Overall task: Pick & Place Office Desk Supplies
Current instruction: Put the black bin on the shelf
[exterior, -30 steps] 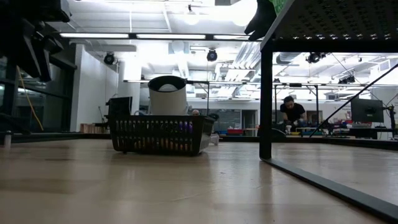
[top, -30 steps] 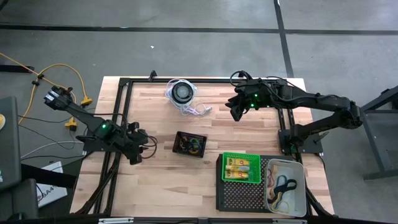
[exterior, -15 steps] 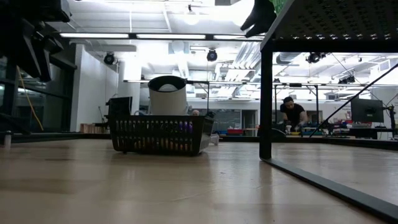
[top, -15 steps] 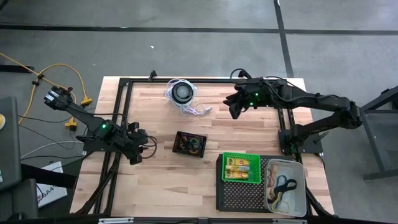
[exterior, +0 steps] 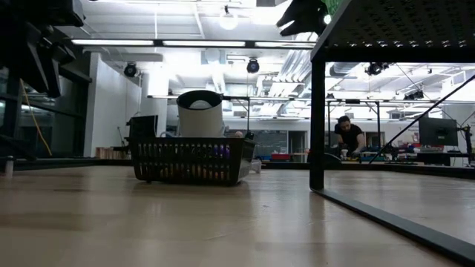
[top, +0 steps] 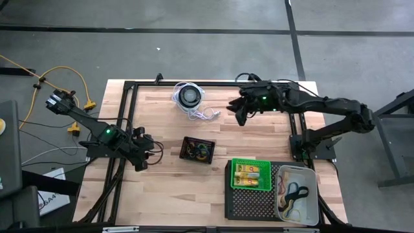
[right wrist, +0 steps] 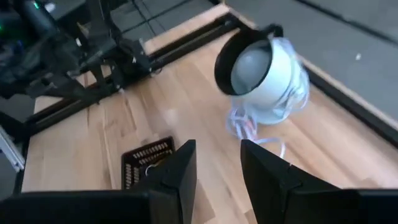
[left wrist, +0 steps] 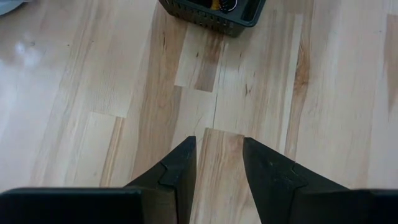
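Note:
Small office supplies lie in a little black mesh basket [top: 197,149] at mid table; it also shows in the low view [exterior: 193,159] and at the edge of the left wrist view [left wrist: 211,9]. Yellow packets [top: 250,173] fill a green basket, and rubber bands [top: 294,193] lie in a white bin. My left gripper [top: 152,150] hovers open to the left of the black basket, with only bare wood between its fingers [left wrist: 217,162]. My right gripper [top: 234,111] hangs open, high above the far middle of the table, with nothing between its fingers [right wrist: 216,155].
A round black-and-white device [top: 189,97] with a coiled white cord sits at the far edge. A large black perforated tray [top: 249,206] at the near right stands raised on legs [exterior: 318,119] and carries the green basket and white bin. A person [exterior: 347,133] stands far behind.
My right gripper has tipped upward, and its fingertips have swung a little toward the table's left edge, nearer the round device. Its fingers stay open. The left arm and all objects have kept still.

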`<state>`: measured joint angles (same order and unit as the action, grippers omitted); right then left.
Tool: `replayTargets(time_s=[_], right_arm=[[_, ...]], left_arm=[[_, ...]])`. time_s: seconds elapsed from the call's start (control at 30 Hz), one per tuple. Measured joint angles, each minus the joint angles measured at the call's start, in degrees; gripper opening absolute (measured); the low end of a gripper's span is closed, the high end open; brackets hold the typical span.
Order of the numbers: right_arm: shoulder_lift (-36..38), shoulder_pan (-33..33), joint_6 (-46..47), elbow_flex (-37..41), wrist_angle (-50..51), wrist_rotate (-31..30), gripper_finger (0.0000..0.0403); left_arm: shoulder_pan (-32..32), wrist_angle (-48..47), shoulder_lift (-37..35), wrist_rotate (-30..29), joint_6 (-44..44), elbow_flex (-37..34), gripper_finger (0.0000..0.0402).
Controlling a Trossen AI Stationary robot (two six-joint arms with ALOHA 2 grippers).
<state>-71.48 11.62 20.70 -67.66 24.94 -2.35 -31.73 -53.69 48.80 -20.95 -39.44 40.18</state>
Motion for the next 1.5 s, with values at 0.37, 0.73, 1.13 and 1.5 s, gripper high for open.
replayTargets(time_s=[0.37,0.73,1.13,1.5], right_arm=[[-12.95,-3.81,-0.38,-1.46,-8.72,5.77,0.0113],[-29.20,-6.08,-9.71,-25.12,5.50,3.75,0.0113],[-42.12,-11.04,-13.62,-33.05,13.23,-5.65,0.0113],[-46.29,-15.40,-11.20,-33.04,20.44,-11.73,0.0113]], left_arm=[[0.00,0.13,0.00,-0.02,0.02,0.02,0.0125],[0.00,0.17,0.00,-0.04,0.02,0.04,0.0125],[0.00,0.17,0.00,-0.09,0.01,0.04,0.0125],[0.00,0.19,0.00,-0.09,0.02,0.04,0.0125]])
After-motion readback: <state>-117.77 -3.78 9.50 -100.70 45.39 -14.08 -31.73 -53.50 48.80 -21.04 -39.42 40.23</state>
